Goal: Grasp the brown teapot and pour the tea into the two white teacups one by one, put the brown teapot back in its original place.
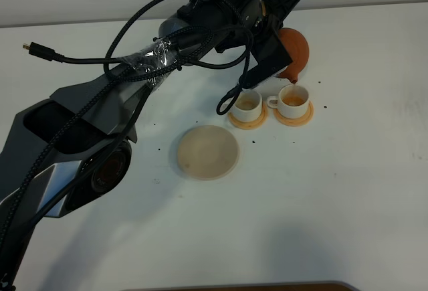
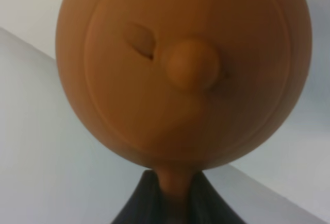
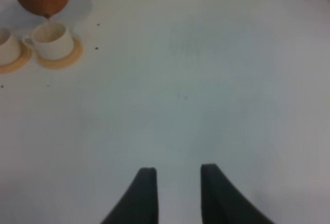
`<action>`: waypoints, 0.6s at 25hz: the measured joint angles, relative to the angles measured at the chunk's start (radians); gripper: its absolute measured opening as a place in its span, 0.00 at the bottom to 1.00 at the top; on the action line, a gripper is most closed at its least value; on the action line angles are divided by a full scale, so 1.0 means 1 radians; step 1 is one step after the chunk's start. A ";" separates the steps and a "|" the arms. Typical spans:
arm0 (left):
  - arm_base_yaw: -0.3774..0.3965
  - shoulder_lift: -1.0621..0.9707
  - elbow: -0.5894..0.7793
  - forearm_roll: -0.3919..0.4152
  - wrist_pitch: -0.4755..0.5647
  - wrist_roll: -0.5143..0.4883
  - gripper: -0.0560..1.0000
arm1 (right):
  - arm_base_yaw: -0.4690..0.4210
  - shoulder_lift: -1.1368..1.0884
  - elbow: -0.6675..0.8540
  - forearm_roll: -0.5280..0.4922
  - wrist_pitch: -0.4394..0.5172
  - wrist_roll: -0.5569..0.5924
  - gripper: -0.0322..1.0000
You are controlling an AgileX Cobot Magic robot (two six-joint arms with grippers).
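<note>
Left claw point(image 2: 172, 206) is clenched on the tipped, squat reddish-brown clay teapot point(image 1: 298, 49). Right claw point(image 3: 178, 183) is seen released.

Reaching with the left arm point(image 1: 134, 80) from the near left across to the far middle, wrist rolled over. Clamping with the left gripper point(image 2: 172, 206), dark fingers point(image 2: 136, 209) pinched tight on the handle of the brown teapot point(image 2: 180, 69). Holding the right gripper point(image 3: 178, 172) high, fingers spread apart, gripping nothing.
</note>
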 joint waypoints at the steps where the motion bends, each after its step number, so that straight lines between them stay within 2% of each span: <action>1: -0.001 0.000 0.000 0.006 -0.004 0.000 0.19 | 0.000 0.000 0.000 0.000 0.000 0.000 0.26; 15: -0.001 0.000 0.000 0.033 -0.018 0.000 0.19 | 0.000 0.000 0.000 0.000 0.000 0.000 0.26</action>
